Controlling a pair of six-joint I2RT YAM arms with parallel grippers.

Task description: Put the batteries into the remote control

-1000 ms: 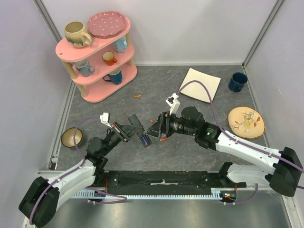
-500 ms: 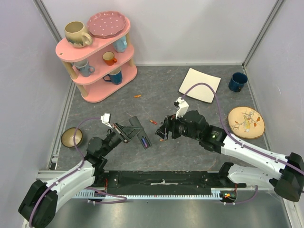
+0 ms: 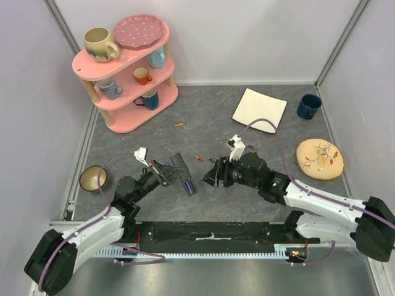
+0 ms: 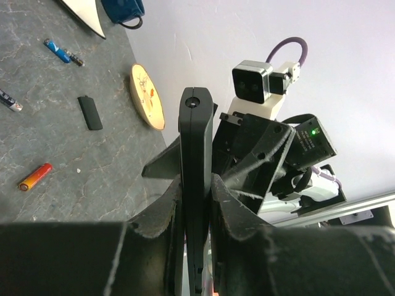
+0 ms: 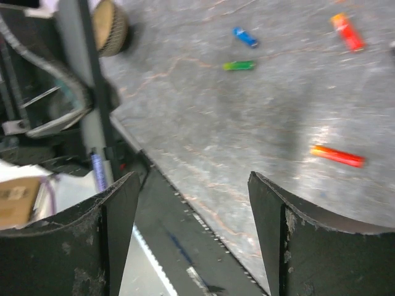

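My left gripper is shut on the black remote control and holds it off the table; in the left wrist view the remote stands edge-on between the fingers. A purple battery sits in its recess and also shows in the right wrist view. My right gripper is open and empty, just right of the remote. Loose batteries lie on the table: orange ones, a red-orange one, a green one, a blue one, a red one.
A small black cover piece lies on the table. A pink shelf with mugs stands far left. A white square plate, a blue mug and a patterned plate are on the right. A bowl sits left.
My right gripper has drawn back from the remote and come lower and nearer. My left gripper has shifted slightly down with the remote. The orange battery seen under the right gripper no longer shows from above.
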